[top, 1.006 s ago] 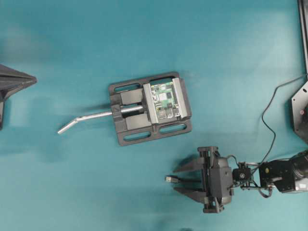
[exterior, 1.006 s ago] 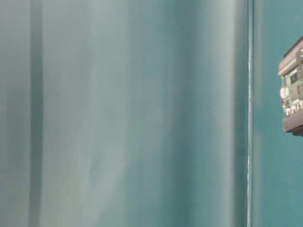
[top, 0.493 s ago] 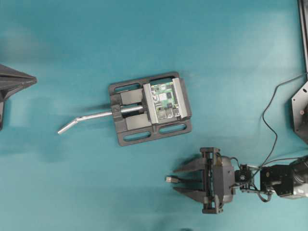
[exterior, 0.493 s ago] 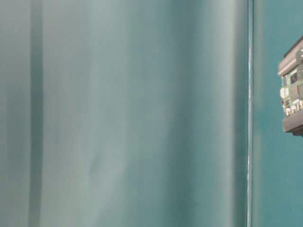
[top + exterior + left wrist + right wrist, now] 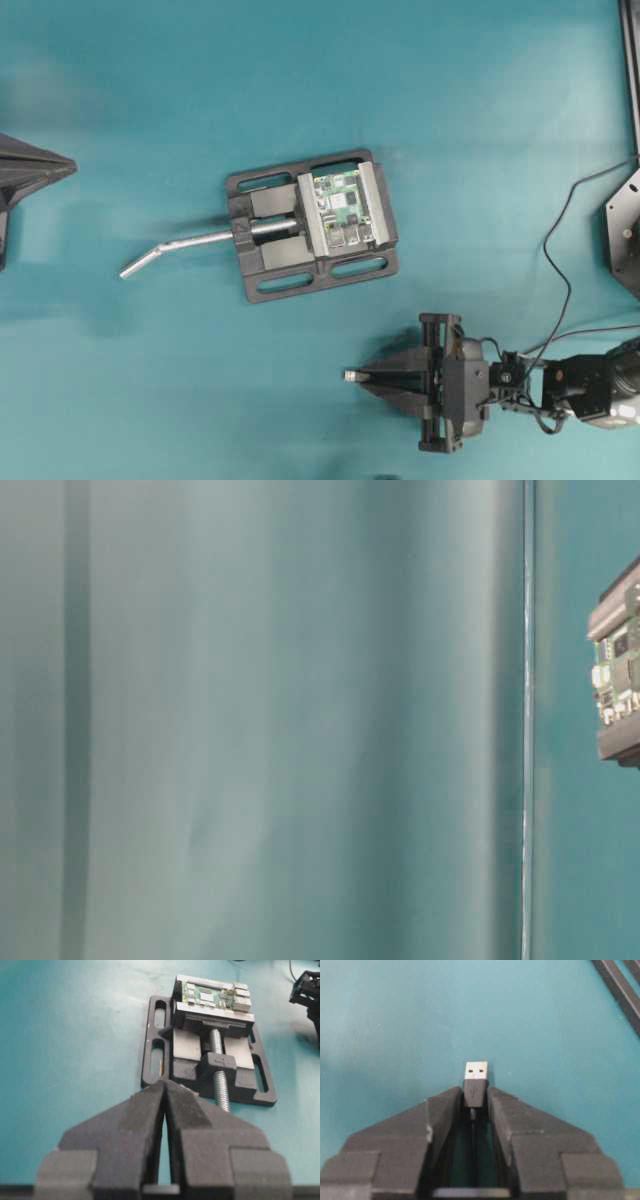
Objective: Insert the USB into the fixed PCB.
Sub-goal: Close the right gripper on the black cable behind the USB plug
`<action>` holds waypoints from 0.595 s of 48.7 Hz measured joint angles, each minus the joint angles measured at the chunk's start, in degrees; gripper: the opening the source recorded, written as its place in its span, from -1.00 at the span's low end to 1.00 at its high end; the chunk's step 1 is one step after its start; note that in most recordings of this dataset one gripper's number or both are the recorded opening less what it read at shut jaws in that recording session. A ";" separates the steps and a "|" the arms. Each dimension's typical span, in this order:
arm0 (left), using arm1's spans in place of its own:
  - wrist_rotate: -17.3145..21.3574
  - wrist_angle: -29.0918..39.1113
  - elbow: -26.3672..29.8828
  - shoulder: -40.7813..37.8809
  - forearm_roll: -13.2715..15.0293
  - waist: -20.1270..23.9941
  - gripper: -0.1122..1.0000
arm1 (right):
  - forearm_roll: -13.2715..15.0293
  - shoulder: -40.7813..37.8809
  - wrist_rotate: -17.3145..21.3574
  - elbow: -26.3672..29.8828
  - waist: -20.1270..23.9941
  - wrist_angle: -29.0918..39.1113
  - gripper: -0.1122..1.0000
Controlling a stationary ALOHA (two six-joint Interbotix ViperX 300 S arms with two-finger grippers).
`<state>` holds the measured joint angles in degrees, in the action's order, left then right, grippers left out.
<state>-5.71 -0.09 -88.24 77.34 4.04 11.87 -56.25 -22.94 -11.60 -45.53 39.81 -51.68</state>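
The USB (image 5: 352,375) lies on the teal table below the vise, its silver plug pointing left. My right gripper (image 5: 368,377) is shut on its short black body. In the right wrist view the plug (image 5: 476,1070) sticks out past the gripper (image 5: 474,1094), and the thin cable runs back between the fingers. The fixed PCB (image 5: 344,209) sits green in the black vise (image 5: 270,255), up and left of the plug. It also shows in the left wrist view (image 5: 210,994) and at the table-level view's right edge (image 5: 620,670). My left gripper (image 5: 164,1084) is shut and empty at the far left (image 5: 70,165).
A bent silver handle rod (image 5: 180,246) sticks out left from the vise, and its threaded screw (image 5: 219,1075) faces the left gripper. A thin black cable (image 5: 556,250) loops on the table at the right. A black base (image 5: 625,225) stands at the right edge.
My right gripper's fingers have closed from wide open onto the USB's black body. The wrist has shifted slightly right and down. The left arm has not moved.
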 measured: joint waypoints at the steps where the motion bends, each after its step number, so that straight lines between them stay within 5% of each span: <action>1: -0.09 -0.09 0.00 0.00 0.00 0.00 -0.80 | -0.09 0.00 0.09 0.00 0.00 0.09 -0.41; 29: -0.70 3.08 1.05 0.18 0.00 -0.09 -0.80 | -1.76 -0.09 -0.26 0.18 0.09 -0.53 -0.42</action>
<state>-6.42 2.99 -87.19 77.52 4.04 11.78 -58.01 -23.03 -11.87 -45.35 39.90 -52.21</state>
